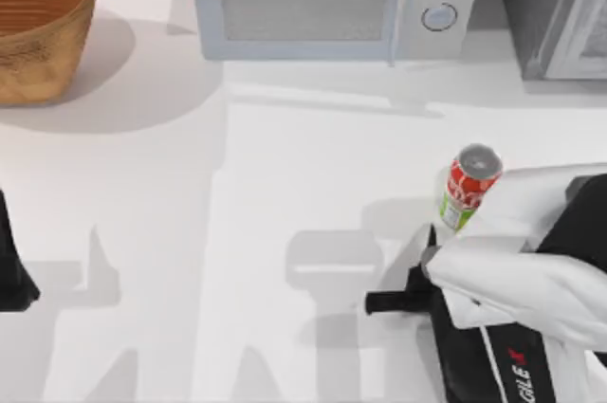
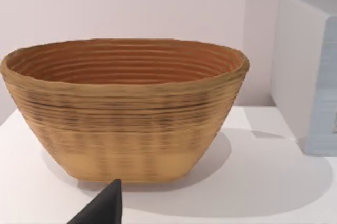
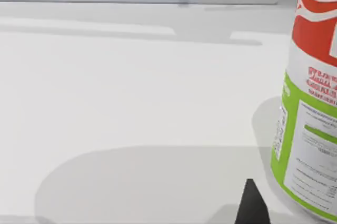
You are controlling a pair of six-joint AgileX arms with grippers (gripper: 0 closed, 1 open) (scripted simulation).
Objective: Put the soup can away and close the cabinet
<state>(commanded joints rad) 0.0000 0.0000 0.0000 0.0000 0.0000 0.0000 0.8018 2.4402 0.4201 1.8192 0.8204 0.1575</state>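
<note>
Top view: right hand (image 1: pixel 432 256) beside upright soup can (image 1: pixel 468 187); its finger spread seems hidden.

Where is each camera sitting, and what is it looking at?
Top view: above the table, looking down at the can, microwave, basket, cabinet; both arms show.
Left wrist view: on the left arm, facing the basket; a dark tool tip shows.
Right wrist view: on the right arm, close to the can; a dark tool tip shows.
Shared: top and right wrist views both show the can.
</note>
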